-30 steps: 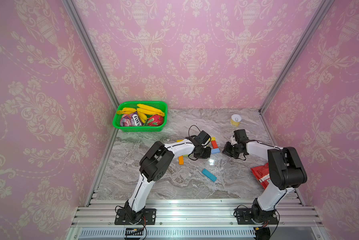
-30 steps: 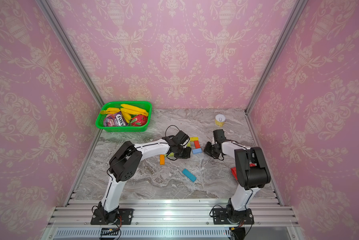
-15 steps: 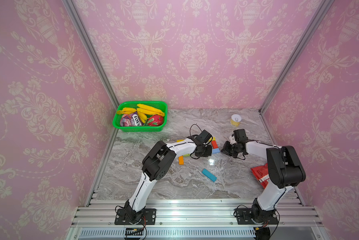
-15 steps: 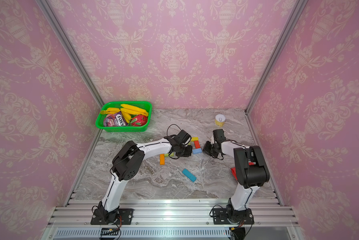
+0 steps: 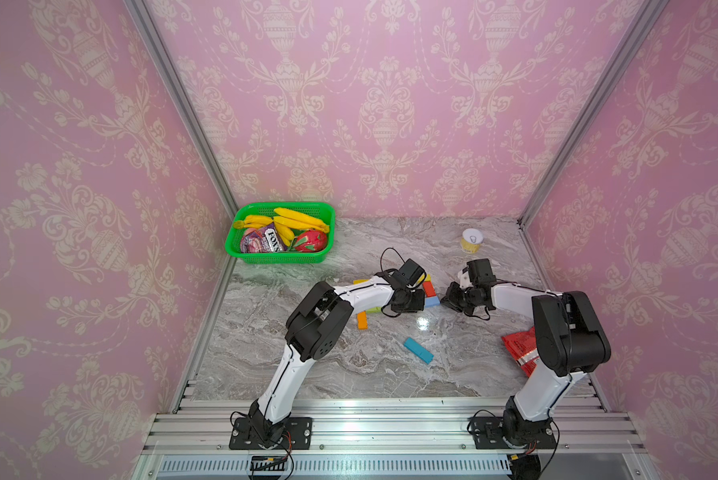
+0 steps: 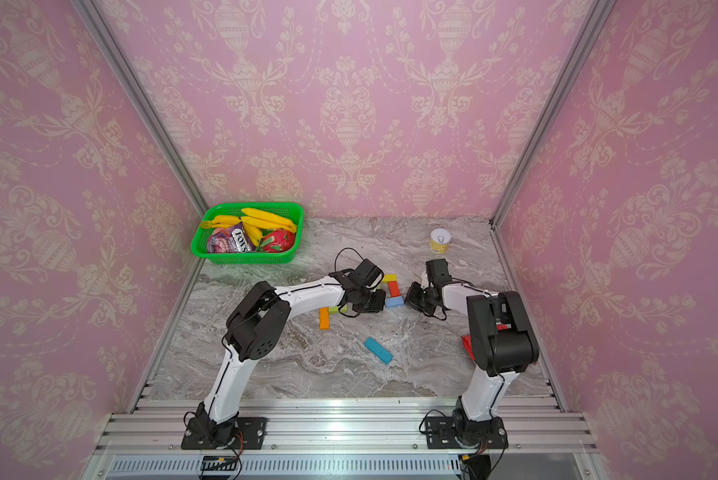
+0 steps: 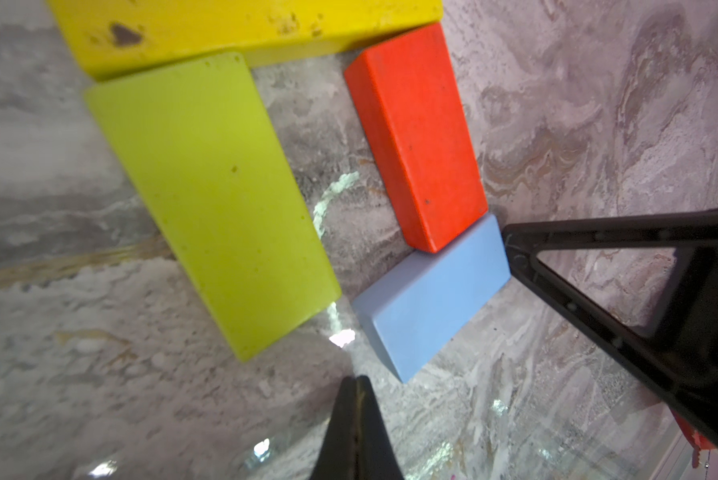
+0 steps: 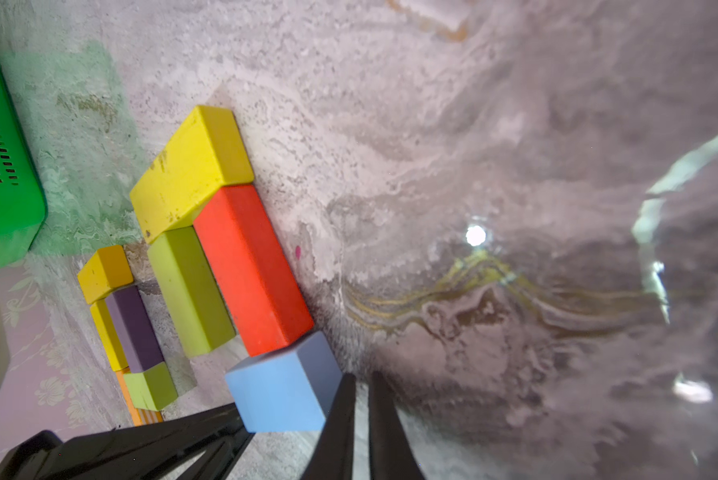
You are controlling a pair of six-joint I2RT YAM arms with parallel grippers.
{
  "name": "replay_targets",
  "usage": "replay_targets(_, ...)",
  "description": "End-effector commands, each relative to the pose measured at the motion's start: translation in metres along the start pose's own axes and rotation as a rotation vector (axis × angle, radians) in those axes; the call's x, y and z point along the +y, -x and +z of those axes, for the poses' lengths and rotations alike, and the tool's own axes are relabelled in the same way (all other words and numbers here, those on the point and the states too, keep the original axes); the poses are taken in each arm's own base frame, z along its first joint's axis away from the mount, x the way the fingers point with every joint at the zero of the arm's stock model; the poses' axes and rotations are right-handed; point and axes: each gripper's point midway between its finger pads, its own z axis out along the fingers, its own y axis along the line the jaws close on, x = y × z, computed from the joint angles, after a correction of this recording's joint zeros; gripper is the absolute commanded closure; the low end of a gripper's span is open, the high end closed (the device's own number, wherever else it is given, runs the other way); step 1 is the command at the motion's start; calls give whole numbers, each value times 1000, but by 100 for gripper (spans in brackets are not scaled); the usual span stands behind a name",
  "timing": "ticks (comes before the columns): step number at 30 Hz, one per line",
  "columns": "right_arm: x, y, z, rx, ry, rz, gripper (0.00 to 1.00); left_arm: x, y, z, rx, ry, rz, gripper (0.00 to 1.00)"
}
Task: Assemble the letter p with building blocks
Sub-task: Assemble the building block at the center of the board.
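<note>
The marble tabletop (image 5: pixel 349 374) carries building blocks (image 5: pixel 428 288), basket (image 5: pixel 278 259), can (image 5: pixel 471 241), packet (image 5: pixel 519 349).

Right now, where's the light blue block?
In both top views the light blue block lies between the left gripper and right gripper, against the red block's near end.

Grey veined marble covers the bench (image 5: pixel 349 374); the walls (image 5: pixel 390 104) are pink with cream damask. The basket (image 5: pixel 282 259) is green, the bananas (image 5: pixel 299 218) yellow. Also seen: yellow block (image 8: pixel 187 174), lime block (image 7: pixel 212 195), red block (image 7: pixel 419 137), light-blue block (image 7: pixel 428 299), purple block (image 8: pixel 133 328), orange block (image 5: pixel 362 320), teal block (image 5: pixel 418 350). The packet (image 5: pixel 519 349) is red, perhaps silver-edged.
</note>
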Motion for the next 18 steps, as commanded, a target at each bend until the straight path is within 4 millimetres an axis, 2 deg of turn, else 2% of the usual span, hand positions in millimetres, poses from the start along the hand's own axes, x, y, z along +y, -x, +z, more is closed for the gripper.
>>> replay_targets(1, -23, -23, 12, 75, -58, 49, 88, -1, 4, 2, -15, 21, -11, 100)
replay_targets(18, -24, -25, 13, 77, -58, 55, 88, -1, 11, 0, -29, 18, -15, 100)
